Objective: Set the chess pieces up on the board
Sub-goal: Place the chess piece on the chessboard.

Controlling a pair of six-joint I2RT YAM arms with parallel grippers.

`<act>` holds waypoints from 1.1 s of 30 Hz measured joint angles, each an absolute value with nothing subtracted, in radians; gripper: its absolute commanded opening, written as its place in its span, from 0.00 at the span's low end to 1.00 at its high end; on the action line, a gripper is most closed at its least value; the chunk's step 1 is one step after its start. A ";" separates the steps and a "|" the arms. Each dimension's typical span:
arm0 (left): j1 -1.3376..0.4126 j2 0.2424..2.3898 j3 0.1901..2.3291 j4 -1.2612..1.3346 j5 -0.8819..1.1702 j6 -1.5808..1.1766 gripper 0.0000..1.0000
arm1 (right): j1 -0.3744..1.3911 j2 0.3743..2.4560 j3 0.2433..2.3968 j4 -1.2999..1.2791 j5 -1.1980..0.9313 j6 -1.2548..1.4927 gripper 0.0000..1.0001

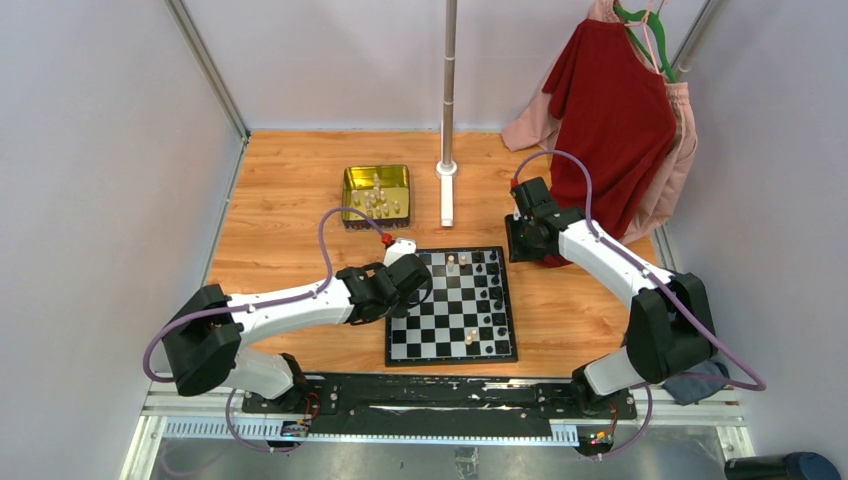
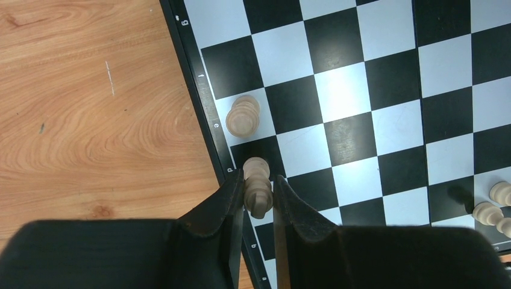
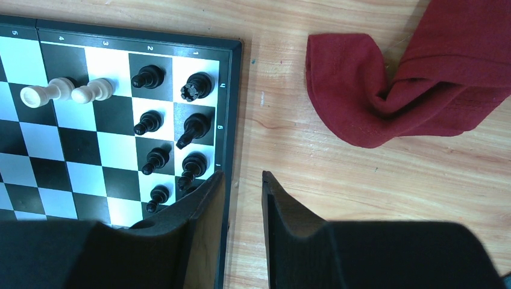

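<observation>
The left gripper is clamped on a cream piece at the left edge of the board, apparently to stand it in the edge row just beside a cream neighbour that crowds the fingers, while the right gripper hangs with jaws apart over the right edge, near the black pieces and a red cloth
</observation>
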State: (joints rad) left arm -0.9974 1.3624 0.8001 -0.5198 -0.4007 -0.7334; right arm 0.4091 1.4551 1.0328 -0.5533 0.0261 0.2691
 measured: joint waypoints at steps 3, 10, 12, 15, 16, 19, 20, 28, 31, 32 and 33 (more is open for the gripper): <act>-0.997 1.365 0.800 -0.518 -0.401 -0.734 0.31 | 0.409 1.455 1.033 -0.553 0.026 0.269 0.33; -0.999 1.374 0.800 -0.517 -0.400 -0.734 0.39 | 0.408 1.455 1.033 -0.553 0.026 0.269 0.33; -0.999 1.374 0.800 -0.517 -0.400 -0.734 0.42 | 0.406 1.455 1.033 -0.553 0.026 0.269 0.33; -0.999 1.374 0.800 -0.517 -0.400 -0.735 0.47 | 0.404 1.455 1.033 -0.553 0.026 0.269 0.33; -0.999 1.374 0.800 -0.518 -0.401 -0.734 0.48 | 0.404 1.455 1.033 -0.553 0.026 0.269 0.33; -0.999 1.374 0.800 -0.519 -0.403 -0.734 0.48 | 0.404 1.455 1.033 -0.553 0.026 0.269 0.33; -0.999 1.374 0.800 -0.521 -0.405 -0.733 0.48 | 0.403 1.455 1.033 -0.553 0.026 0.269 0.33; -0.999 1.282 0.802 -0.567 -0.443 -0.734 0.51 | 0.403 1.446 1.040 -0.561 0.026 0.269 0.33; -0.999 1.220 0.812 -0.586 -0.460 -0.735 0.54 | 0.404 1.443 1.065 -0.574 0.026 0.269 0.33; -0.999 1.197 0.817 -0.589 -0.466 -0.735 0.55 | 0.405 1.443 1.077 -0.577 0.026 0.269 0.33; -0.999 1.175 0.822 -0.594 -0.473 -0.736 0.57 | 0.410 1.443 1.095 -0.580 0.026 0.269 0.33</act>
